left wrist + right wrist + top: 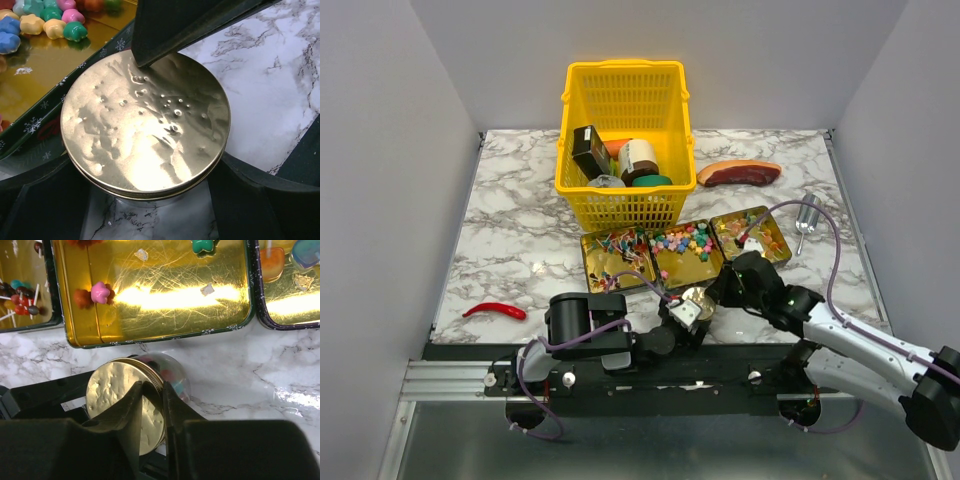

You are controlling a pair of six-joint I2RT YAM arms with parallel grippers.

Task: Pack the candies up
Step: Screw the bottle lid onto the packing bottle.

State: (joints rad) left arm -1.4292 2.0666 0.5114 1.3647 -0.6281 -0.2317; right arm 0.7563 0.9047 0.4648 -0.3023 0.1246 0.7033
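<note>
A small glass jar (698,298) with a gold lid (145,125) lies between the fingers of my left gripper (150,200), which is shut on its body just below the lid. My right gripper (152,387) pinches the lid's rim (159,385), one finger on the lid's face and the other outside against the glass. Coloured candies (170,375) show inside the jar. More candies (682,242) lie in three gold tins (613,262) right behind it; the middle tin (150,315) holds a pink one (100,291).
A yellow basket (623,120) of groceries stands behind the tins. A reddish meat slab (738,172) lies at the back right, with a metal scoop (807,215) near the right edge. A red chili (495,311) lies at the front left.
</note>
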